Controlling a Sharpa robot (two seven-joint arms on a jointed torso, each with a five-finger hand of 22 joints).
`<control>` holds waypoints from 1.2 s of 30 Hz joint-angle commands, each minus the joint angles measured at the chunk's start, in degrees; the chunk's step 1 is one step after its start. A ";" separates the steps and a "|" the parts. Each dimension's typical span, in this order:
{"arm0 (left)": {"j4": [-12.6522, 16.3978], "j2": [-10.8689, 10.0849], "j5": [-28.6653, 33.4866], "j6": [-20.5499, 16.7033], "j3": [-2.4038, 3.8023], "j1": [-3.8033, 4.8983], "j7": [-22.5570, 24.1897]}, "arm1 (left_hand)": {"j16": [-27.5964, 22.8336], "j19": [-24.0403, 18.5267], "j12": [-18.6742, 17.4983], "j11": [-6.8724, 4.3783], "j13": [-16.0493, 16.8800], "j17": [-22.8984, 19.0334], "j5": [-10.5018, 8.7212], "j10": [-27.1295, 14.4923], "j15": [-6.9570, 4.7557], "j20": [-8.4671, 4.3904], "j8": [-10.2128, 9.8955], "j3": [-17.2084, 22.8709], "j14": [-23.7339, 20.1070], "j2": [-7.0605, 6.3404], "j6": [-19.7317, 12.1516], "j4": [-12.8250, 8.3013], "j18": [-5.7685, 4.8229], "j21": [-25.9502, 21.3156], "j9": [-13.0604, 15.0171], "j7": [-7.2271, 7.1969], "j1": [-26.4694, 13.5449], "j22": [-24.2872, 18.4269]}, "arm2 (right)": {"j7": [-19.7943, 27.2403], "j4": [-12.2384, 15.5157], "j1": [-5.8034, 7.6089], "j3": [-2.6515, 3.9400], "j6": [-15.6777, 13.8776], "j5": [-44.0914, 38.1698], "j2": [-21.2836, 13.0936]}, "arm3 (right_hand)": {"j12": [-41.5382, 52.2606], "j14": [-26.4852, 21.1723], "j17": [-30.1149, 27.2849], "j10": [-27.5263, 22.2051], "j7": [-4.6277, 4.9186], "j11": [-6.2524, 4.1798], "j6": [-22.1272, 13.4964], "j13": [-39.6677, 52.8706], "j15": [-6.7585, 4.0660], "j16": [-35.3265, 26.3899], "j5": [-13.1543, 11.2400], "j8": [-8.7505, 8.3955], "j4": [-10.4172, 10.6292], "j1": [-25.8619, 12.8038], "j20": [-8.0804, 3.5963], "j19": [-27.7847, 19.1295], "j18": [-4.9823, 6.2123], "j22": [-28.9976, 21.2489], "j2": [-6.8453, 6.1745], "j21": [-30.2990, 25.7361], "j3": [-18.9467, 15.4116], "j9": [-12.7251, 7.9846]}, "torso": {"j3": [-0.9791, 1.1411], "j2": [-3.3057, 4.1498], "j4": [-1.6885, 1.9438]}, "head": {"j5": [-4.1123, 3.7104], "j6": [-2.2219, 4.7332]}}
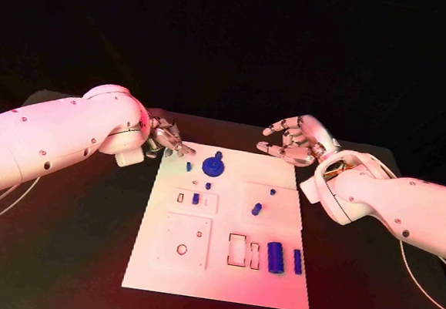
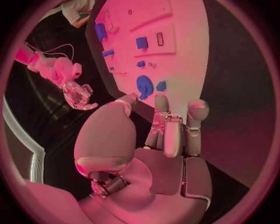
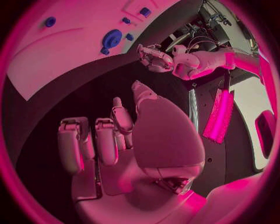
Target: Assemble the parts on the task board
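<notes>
Left robot hand [image 1: 163,140] hovers at the upper left corner of the board [image 1: 162,270], fingers apart, holding nothing. Board lies mid-frame on the black table [image 1: 52,255], with a blue disc [image 1: 215,169] near its top edge and blue cylinders [image 1: 275,256] at lower right. Right robot hand [image 1: 293,139] hangs above the upper right corner, fingers spread, empty.

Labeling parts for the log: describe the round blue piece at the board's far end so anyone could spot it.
Start at the white task board mid-table and go to its far edge, between the two hands. The blue disc lies there: the widest, roundest blue part, unlike the slim blue cylinders at the near end.
</notes>
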 commanded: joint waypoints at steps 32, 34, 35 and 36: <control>-10.35 6.84 -1.42 6.36 -2.27 -0.39 1.36 | 1.43 2.47 3.26 -1.01 2.22 6.27 0.00 2.46 -0.28 -0.31 1.83 -2.54 3.17 1.81 3.44 0.12 0.01 1.85 -0.31 -1.40 -0.66 2.98 | 0.58 -0.02 -0.03 0.02 -0.03 -0.34 0.57 | -0.12 4.61 9.90 -0.05 0.01 -0.07 -0.45 -0.06 0.14 -0.19 0.08 -0.19 -0.14 -0.51 0.16 4.68 -0.08 13.61 0.07 -0.19 -0.33 -0.05 | 0.03 -0.09 0.03 | 0.07 -0.41; -10.57 7.02 -1.32 6.27 -2.35 -0.48 1.43 | 1.53 2.59 3.40 -1.07 2.38 6.49 0.02 2.62 -0.32 -0.35 1.89 -2.52 3.25 1.91 3.55 0.11 -0.02 1.95 -0.32 -1.45 -0.53 3.16 | 0.59 -0.02 -0.03 0.02 -0.03 -0.34 0.59 | -0.12 4.61 9.90 -0.05 0.01 -0.07 -0.45 -0.06 0.14 -0.19 0.08 -0.19 -0.14 -0.51 0.16 4.68 -0.08 13.61 0.07 -0.19 -0.33 -0.05 | 0.00 -0.06 0.00 | 0.05 -0.41; -10.65 7.09 -1.27 6.23 -2.37 -0.52 1.46 | 1.55 2.62 3.44 -1.08 2.41 6.51 0.02 2.66 -0.34 -0.36 1.91 -2.53 3.26 1.93 3.59 0.11 -0.03 1.98 -0.32 -1.47 -0.50 3.20 | 0.59 -0.02 -0.03 0.02 -0.04 -0.34 0.59 | -0.12 4.61 9.90 -0.05 0.01 -0.07 -0.45 -0.06 0.14 -0.19 0.08 -0.19 -0.14 -0.51 0.16 4.68 -0.08 13.61 0.07 -0.19 -0.33 -0.05 | -0.01 -0.05 -0.02 | 0.04 -0.40; -10.78 7.21 -1.20 6.18 -2.41 -0.57 1.50 | 1.62 2.78 3.54 -1.13 2.49 6.65 0.02 2.80 -0.39 -0.39 1.97 -2.54 3.32 2.00 3.73 0.12 -0.07 2.10 -0.33 -1.53 -0.39 3.42 | 0.60 -0.01 -0.03 0.02 -0.04 -0.33 0.60 | -0.12 4.61 9.90 -0.05 0.01 -0.07 -0.45 -0.06 0.14 -0.19 0.08 -0.19 -0.14 -0.51 0.16 4.68 -0.08 13.61 0.07 -0.19 -0.33 -0.05 | -0.01 -0.05 -0.02 | 0.04 -0.40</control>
